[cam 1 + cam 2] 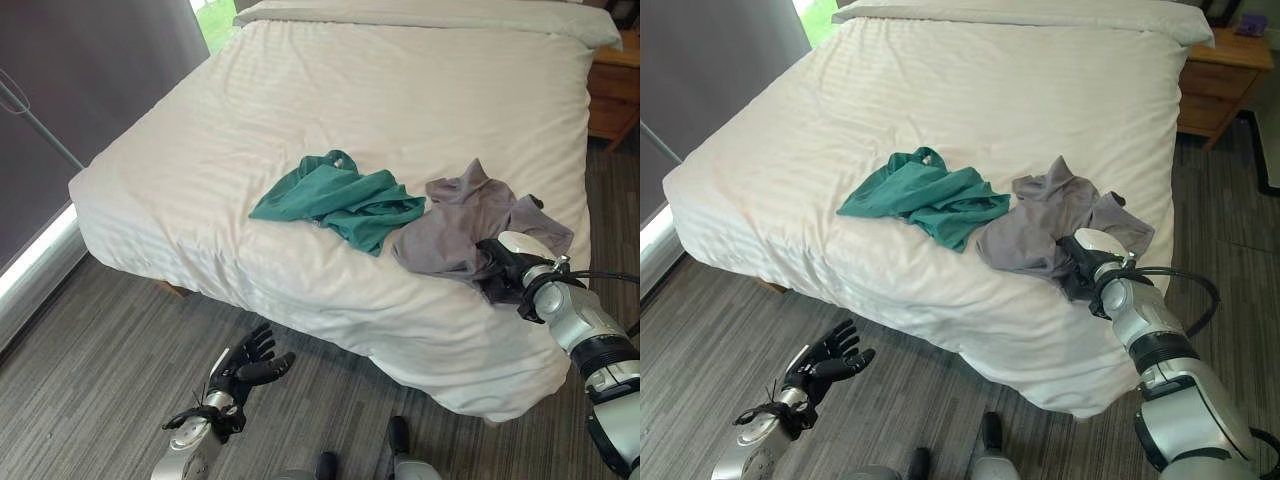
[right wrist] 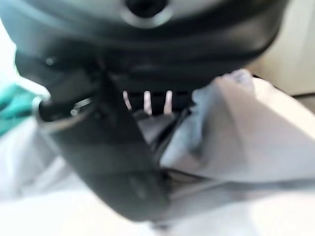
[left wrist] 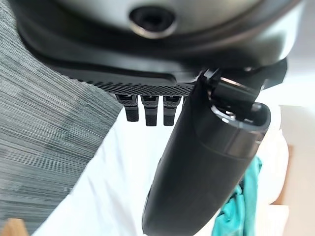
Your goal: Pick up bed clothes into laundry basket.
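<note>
White bed (image 1: pixel 300 120) on grey wood-look floor (image 1: pixel 90 370), green top (image 1: pixel 340 200) beside grey garment (image 1: pixel 460 225), right hand (image 1: pixel 500 268) in grey garment, grip unclear, left hand (image 1: pixel 243 368) fingers spread over floor, wood nightstand (image 1: pixel 612 90) by bed

Left hand (image 1: pixel 243 367) low, fingers spread, right hand (image 1: pixel 1087 262) closing but still mostly open

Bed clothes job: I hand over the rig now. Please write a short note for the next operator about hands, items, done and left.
Right hand: on the grey garment at the bed's near edge, fingers buried in the cloth, so the grip is unclear.
Left hand: open, idle, low over the floor in front of the bed.
Green garment: lies on the bed, touching the grey one, untouched.
Done: nothing lifted yet.
Left: both garments.
</note>
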{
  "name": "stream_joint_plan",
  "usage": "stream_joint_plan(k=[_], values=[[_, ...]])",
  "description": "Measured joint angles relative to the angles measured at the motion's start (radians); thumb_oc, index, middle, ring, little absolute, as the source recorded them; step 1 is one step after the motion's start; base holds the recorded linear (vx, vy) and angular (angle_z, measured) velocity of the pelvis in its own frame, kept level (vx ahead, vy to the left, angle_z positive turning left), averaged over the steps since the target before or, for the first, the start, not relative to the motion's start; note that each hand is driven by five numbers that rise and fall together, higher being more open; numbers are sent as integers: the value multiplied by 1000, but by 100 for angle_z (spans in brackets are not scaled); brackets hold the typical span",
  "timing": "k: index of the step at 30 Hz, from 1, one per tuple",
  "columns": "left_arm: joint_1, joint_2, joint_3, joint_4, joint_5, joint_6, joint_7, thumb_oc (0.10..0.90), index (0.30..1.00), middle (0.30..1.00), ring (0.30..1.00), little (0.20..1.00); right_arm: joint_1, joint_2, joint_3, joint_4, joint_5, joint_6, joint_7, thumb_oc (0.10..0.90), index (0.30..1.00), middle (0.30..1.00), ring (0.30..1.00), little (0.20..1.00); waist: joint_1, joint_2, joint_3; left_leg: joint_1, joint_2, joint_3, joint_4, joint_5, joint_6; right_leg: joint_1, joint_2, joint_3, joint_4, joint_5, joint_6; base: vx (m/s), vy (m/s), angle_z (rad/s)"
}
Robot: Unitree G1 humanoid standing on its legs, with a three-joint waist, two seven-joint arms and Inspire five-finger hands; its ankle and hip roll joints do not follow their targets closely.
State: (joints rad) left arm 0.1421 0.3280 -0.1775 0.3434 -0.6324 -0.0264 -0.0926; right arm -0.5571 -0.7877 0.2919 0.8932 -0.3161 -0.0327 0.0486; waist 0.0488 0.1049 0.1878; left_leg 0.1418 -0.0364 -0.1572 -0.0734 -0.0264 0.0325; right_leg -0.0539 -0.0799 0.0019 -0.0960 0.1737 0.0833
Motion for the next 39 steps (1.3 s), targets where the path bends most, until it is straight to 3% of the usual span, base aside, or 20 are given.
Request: stream_joint_plan(k=[9,12,13,14,15,18,19,20,21,22,24,25,26,29,31,32,34,36,37,39], values=[[-68,53,279,-12,-144,-41,120,800,900,900,900,900,309,121,-164,-164,38,-9,-26,400,300,300,300,300,-18,-58,-35,-3,18,-25,12,-5,-26,9,11,-29,11,-22,-6,-25,-114,8],[-182,195,285,-11,-94,-62,149,800,900,900,900,900,352,217,-167,-115,89,-18,-27,400,300,300,300,300,-3,-105,-27,-80,-12,-17,268,-46,-85,-2,14,-30,134,-100,-31,-61,-100,-5],[-244,232,255,-8,-67,-69,152,800,900,900,900,900,348,247,-166,-62,110,-26,-27,400,300,300,300,300,8,-145,4,-165,-60,-21,498,-58,-114,-37,6,-23,292,-168,-83,130,62,-12],[-260,250,232,-11,-51,-83,149,800,900,900,900,900,351,272,-127,-35,111,-24,-28,400,300,300,300,300,18,-179,8,-221,-111,-58,664,-23,-124,-28,-8,34,313,-205,-90,138,60,-44],[-259,251,219,-11,-51,-93,149,800,900,900,900,900,355,282,-101,-28,112,-25,-27,400,300,300,300,300,37,-196,0,-231,-116,-76,655,-51,-99,-33,-2,78,308,-205,-92,177,61,-83],[-307,232,172,-10,-50,-107,154,800,900,900,900,900,357,298,-71,-5,131,-34,-4,400,300,300,300,300,32,-128,-25,-226,-3,-104,360,-61,-61,-31,72,166,196,-212,-50,226,80,-106],[-366,236,130,-14,-46,-105,150,800,900,900,900,900,363,274,-56,11,146,-24,35,400,300,300,300,300,36,-28,-18,-202,127,-98,235,-62,-94,-121,164,134,459,-290,-53,160,95,-89],[-393,255,125,-11,-31,-106,144,800,900,900,900,900,370,320,-53,47,149,-8,37,400,300,300,300,300,44,-86,6,-190,88,-44,224,-34,-120,-134,121,166,562,-342,-49,157,121,-78],[-403,251,122,-9,-31,-107,147,800,900,900,900,900,373,331,-32,70,150,2,47,400,300,300,300,300,41,-102,7,-189,83,-35,228,-29,-132,-137,109,177,576,-388,-84,151,132,-35],[-453,246,61,9,-28,-89,155,800,900,900,900,900,429,341,-6,160,157,18,85,400,300,300,300,300,7,-72,28,-246,67,-56,339,-77,-108,-131,130,206,519,-373,-73,87,134,-33],[-480,247,54,1,-4,-84,146,800,900,900,900,900,490,336,-10,211,165,48,82,400,300,300,300,300,14,-20,39,-227,107,-36,267,-58,-96,-137,144,208,515,-358,-60,83,135,-56],[-562,275,33,33,10,-73,152,800,900,900,900,900,552,359,-21,240,174,74,97,400,300,300,300,300,-21,-61,53,-207,80,-9,254,-33,-103,-114,100,220,616,-419,-20,89,160,-38],[-592,280,36,55,13,-84,156,800,900,900,900,900,583,354,-34,239,178,77,97,400,300,300,300,300,-48,-69,57,-201,61,-17,267,-35,-113,-51,91,261,526,-467,-52,136,291,-22],[-727,305,-21,122,28,-79,167,800,900,900,900,900,613,311,-66,240,187,88,87,400,300,300,300,300,-59,-76,54,-188,53,1,149,16,-52,-3,55,341,344,-339,-35,70,261,-93],[-812,303,-36,161,37,-85,170,800,900,900,900,900,601,304,-53,237,187,88,83,400,300,300,300,300,-89,-62,39,-180,77,31,117,60,-95,1,65,368,315,-321,-14,12,144,-73],[-867,304,-57,206,36,-85,171,800,900,900,900,900,592,314,-24,227,187,86,82,400,300,300,300,300,-88,-90,35,-178,73,59,114,63,-83,-10,47,370,313,-317,-6,-44,194,-86],[-928,310,-77,244,36,-82,183,800,900,900,900,900,583,363,7,205,188,82,79,400,300,300,300,300,-99,-138,26,-174,58,121,107,56,-63,-34,2,326,269,-267,27,-81,140,-93],[-974,394,-159,316,60,-69,194,800,900,900,900,900,526,398,38,180,190,72,96,400,300,300,300,300,-85,-144,28,-150,85,206,78,58,-53,-65,-27,78,284,-225,26,-68,99,-109],[-994,429,-207,351,97,-54,189,800,900,900,900,900,528,403,59,149,190,62,103,400,300,300,300,300,-89,-144,29,-131,77,223,65,57,-48,-31,-97,-82,265,-202,52,-33,114,-67],[-1041,433,-231,408,137,-51,191,800,900,900,900,900,543,406,69,149,179,64,96,400,300,300,300,300,-112,-152,31,-136,61,204,67,53,-45,42,-118,-27,200,-177,97,-29,67,9]])
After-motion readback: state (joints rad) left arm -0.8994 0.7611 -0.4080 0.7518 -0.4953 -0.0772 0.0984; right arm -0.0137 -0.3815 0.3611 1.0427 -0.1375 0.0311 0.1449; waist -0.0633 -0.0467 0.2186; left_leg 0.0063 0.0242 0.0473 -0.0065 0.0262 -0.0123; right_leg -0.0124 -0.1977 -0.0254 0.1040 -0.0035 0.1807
